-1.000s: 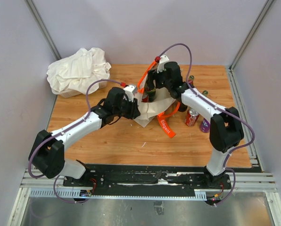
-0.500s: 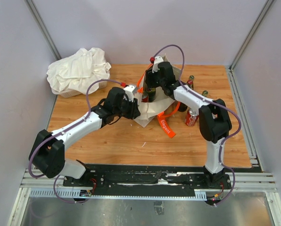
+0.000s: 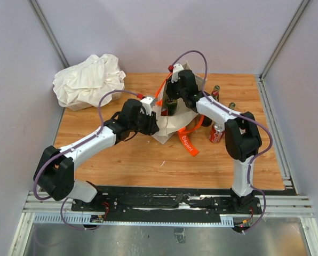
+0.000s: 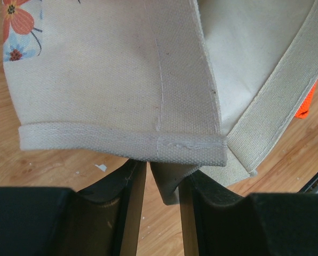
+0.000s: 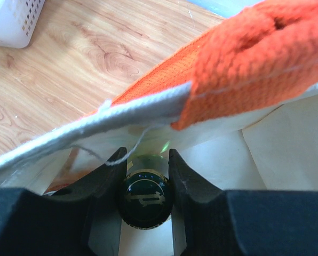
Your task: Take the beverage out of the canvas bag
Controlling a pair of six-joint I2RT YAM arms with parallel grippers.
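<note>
The canvas bag [image 3: 169,127] sits just above the middle of the top view on the wooden table [image 3: 121,160], with its orange strap [image 3: 189,143] trailing toward the lower right. My left gripper [image 4: 161,176] is narrow. It pinches a fold of the bag's cream hem between its fingers, low in the left wrist view. A flower print [image 4: 20,26] shows at the upper left of that frame.

My right gripper [image 5: 144,160] reaches into the bag's mouth under the rim and the orange strap. Its jaws are closed against both sides of the dark green cap of the beverage bottle [image 5: 146,196], which stands upright inside the bag at the bottom centre of the right wrist view.

A red can [image 3: 217,133] stands right of the bag. A white cloth bundle [image 3: 89,80] lies at the upper left.
</note>
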